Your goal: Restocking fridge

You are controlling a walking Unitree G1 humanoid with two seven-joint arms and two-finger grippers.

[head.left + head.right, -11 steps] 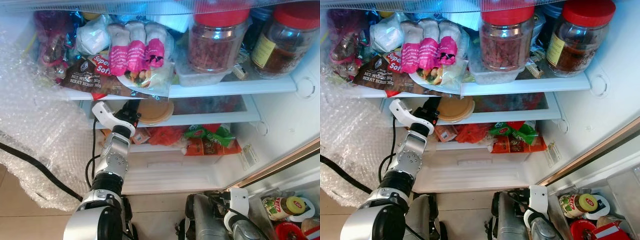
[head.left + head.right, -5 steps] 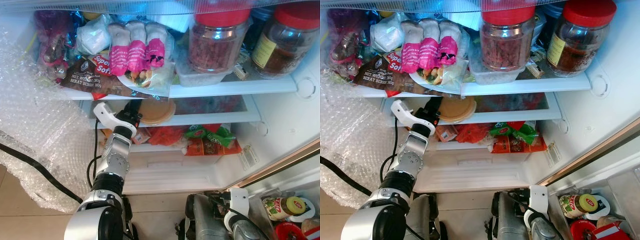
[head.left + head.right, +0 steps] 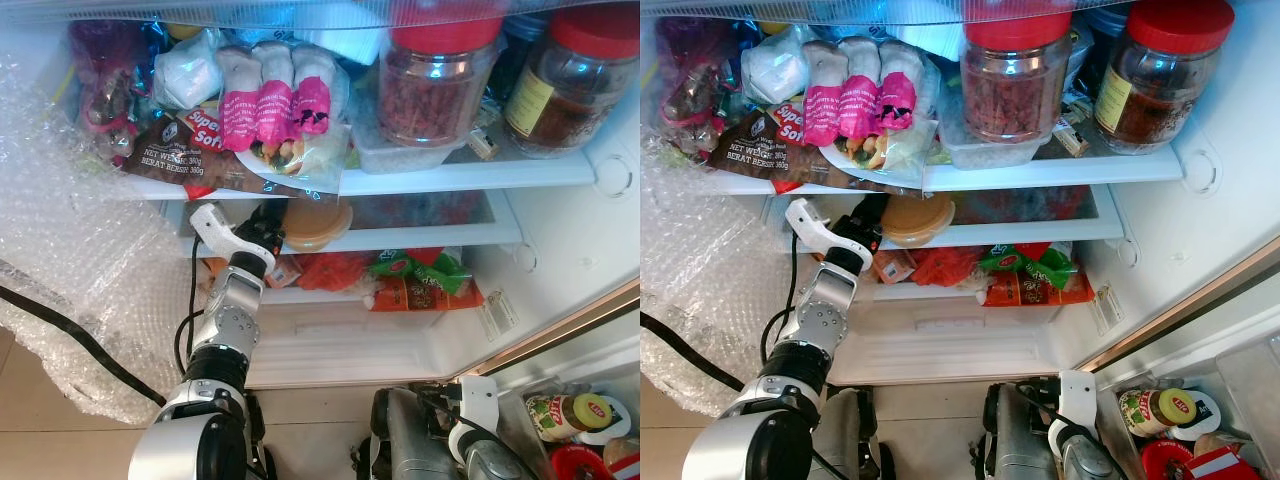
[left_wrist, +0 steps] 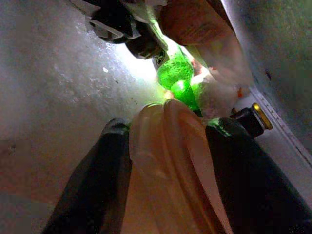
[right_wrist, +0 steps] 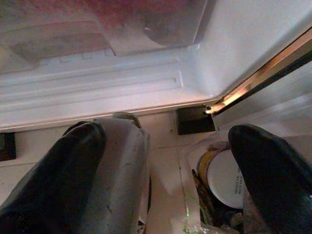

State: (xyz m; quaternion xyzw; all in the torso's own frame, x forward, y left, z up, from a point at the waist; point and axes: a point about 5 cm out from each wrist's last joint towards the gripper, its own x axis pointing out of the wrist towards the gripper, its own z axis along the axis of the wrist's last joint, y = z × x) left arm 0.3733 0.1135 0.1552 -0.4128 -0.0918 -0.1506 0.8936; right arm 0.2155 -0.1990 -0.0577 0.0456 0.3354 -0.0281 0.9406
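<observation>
I've got the left gripper point(image 4: 168, 161) clamped on the tan container point(image 3: 315, 222), frame centre, sliding it onto the shelf point(image 3: 440, 238). Right gripper point(image 5: 168, 161) idles, fingers apart.

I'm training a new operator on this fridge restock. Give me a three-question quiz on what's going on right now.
1. True or false: the left gripper is shut on the tan round container.
2. Which shelf holds the two red-lidded jars? A) top B) middle C) bottom
3. Fill in: the right gripper hangs low near the fridge's ____ , fingers open.

Key: 1 true; 2 A; 3 bottom edge.
</observation>
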